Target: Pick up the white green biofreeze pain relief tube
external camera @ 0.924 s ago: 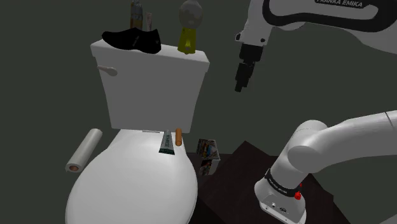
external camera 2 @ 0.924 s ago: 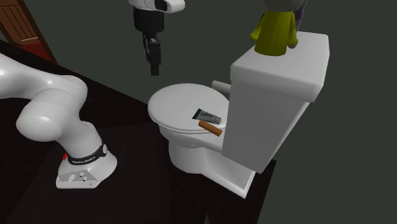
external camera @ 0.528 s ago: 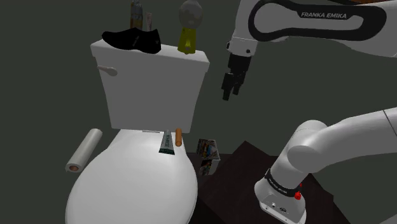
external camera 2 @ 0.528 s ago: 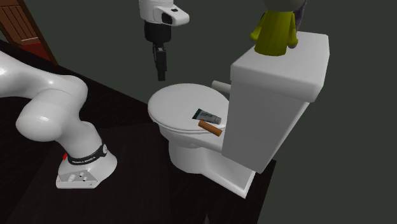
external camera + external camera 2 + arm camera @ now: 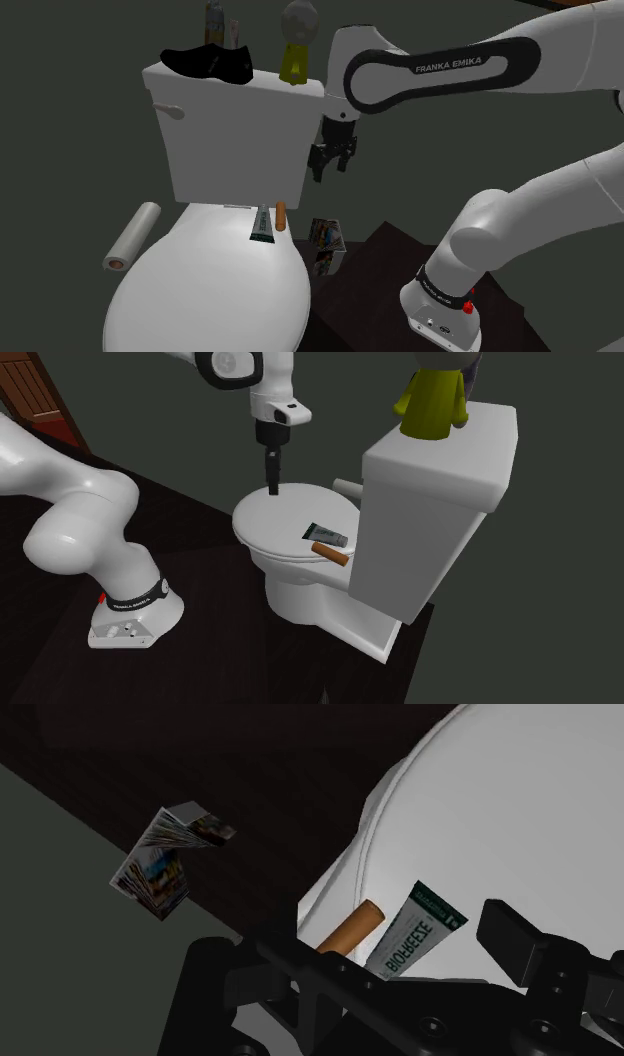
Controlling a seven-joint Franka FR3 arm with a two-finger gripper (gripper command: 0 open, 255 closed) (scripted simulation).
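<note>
The tube (image 5: 415,932) lies on toilet lid (image 5: 520,824), below parted jaws.

The arm (image 5: 575,48) is glossy white, with rounded links and dark joints; a black forearm panel reads FRANKA EMIKA in white. Its white base (image 5: 436,316) wears a black lettered collar and a red button (image 5: 467,306). The hand (image 5: 330,168) is all black and blocky.
</note>
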